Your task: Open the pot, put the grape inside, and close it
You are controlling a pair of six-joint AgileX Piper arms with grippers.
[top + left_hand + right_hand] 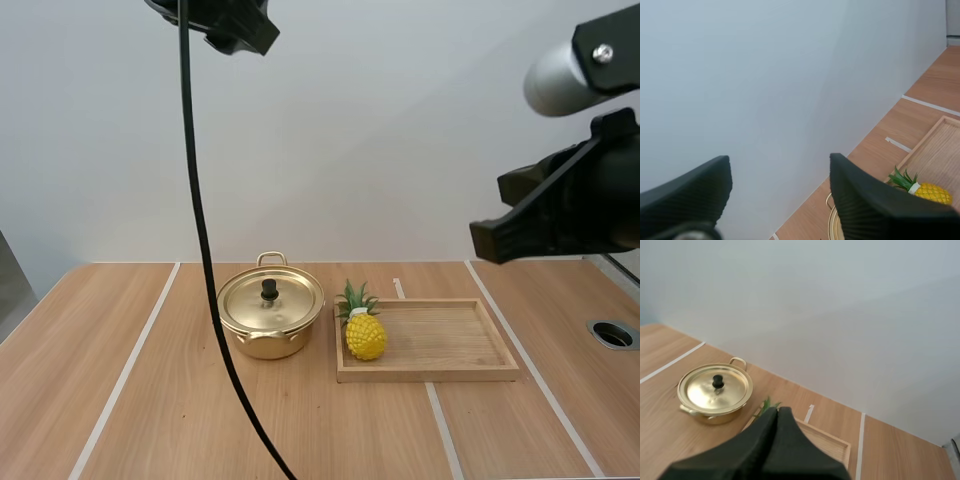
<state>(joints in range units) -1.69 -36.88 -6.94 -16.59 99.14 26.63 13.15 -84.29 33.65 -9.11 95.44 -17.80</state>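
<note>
- Gold metal pot sits on the wooden table. Its lid is seated, with the black knob at its centre, so the pot is closed again and the job is done.
- The only fruit in view is a yellow toy pineapple, not a grape. It rests just right of the pot, at the pot-side end of the wooden tray, whose edge lies just beside the pot. Whether it stands or lies is unclear.
- Left gripper: its fingers stand well apart and hold nothing, high above the pot.
- Right gripper: its fingers are pressed together into one dark wedge, empty, high up and to the right of the pot.
- Hazard 1: the knob is small. An off-centre pinch would likely slip or tip the lid, and the loose pot could slide with it.
- Hazard 2: the fruit is close to the pot. A lid carried rightward, or an arm descending there, may knock it over.
- Hazard 3: the fruit's rounded, bumpy body may squirm out of a pinch. You need not lift it over the tray's raised rim and then the pot's wall.
- Hazard 4: both arms are still moving, so watch for them crowding each other.
- Surroundings: a round hole in the table lies well right of the pot, beyond the tray and out of the way. Nothing stands between either gripper and the knob.
</note>
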